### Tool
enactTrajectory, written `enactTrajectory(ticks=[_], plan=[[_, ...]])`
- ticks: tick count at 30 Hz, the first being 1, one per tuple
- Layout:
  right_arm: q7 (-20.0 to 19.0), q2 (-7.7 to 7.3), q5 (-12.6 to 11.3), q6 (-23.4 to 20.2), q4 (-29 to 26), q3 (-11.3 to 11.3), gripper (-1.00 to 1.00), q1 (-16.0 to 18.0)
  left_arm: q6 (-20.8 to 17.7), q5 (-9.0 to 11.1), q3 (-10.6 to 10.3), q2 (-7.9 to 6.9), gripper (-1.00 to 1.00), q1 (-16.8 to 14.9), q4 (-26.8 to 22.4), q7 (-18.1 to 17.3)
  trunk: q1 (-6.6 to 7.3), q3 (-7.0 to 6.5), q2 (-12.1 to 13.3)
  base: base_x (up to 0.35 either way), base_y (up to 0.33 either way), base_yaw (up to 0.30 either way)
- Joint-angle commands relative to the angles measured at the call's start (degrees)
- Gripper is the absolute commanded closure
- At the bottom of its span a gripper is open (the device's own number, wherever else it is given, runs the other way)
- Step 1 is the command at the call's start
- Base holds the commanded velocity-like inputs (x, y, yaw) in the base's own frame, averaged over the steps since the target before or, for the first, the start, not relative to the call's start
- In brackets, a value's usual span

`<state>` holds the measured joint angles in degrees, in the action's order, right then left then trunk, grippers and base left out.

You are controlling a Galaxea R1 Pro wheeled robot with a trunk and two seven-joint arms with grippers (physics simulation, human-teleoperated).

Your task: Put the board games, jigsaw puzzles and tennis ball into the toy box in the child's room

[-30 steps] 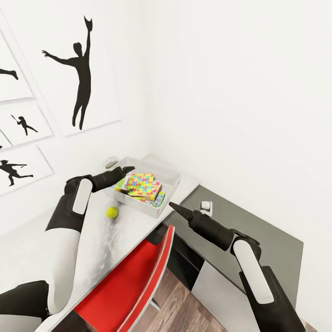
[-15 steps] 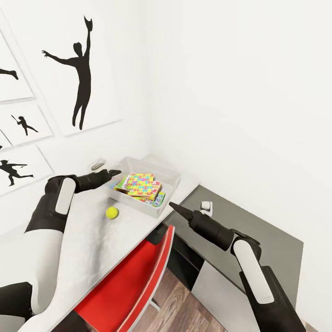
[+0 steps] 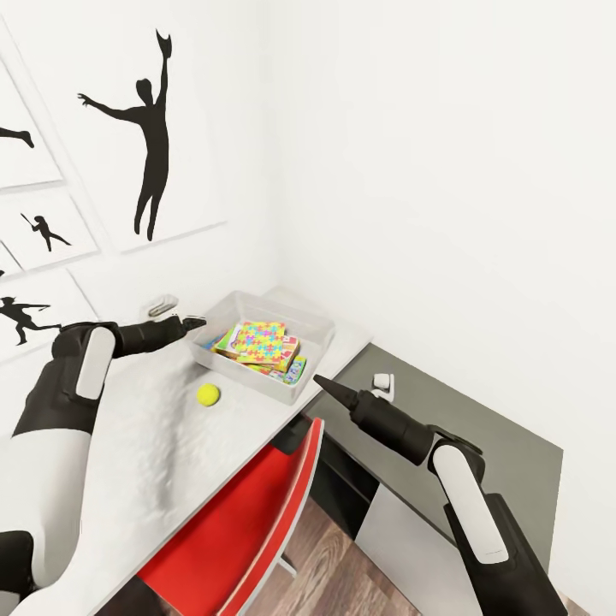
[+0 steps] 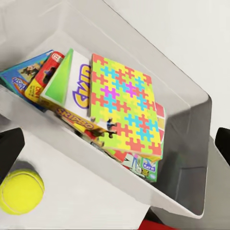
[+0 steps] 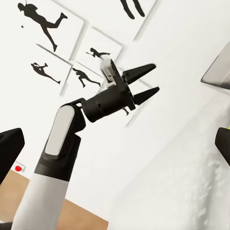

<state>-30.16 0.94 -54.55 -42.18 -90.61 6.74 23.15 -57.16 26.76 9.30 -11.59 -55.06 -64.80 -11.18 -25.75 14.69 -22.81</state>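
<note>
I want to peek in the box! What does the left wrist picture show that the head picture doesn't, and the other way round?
Left wrist view only: the lettering on the Skip-Bo box and on the small blue game box at the left end of the pile.

Head view only: the red chair, the wall pictures and the right claw.

Both: the toy box, the puzzle on top, and the tennis ball outside on the table.

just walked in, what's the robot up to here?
It's tidying toys into the toy box on the table. A jigsaw puzzle and the board games already lie stacked inside. The tennis ball sits on the table just outside the box. The left gripper hovers open and empty beside the box, near the ball. The right gripper hangs off to the side, holding nothing.
</note>
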Motion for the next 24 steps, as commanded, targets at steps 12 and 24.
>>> enactTrajectory(ticks=[12, 24], plan=[[0.1, 0.04, -0.2, -0.4, 0.0, -0.1, -1.0, 0.1, -0.2, -6.1, -0.4, -0.94, -1.0, 2.2, -0.7, -0.7, -0.03, 0.11, -0.1, 0.0, 0.0, 0.0], [0.1, 0.06, -0.2, -0.4, 0.0, -0.1, -1.0, 0.1, 0.0, -11.3, -3.2, -0.97, -1.0, 3.8, -1.9, -0.8, -0.03, 0.11, -0.1, 0.0, 0.0, 0.0]])
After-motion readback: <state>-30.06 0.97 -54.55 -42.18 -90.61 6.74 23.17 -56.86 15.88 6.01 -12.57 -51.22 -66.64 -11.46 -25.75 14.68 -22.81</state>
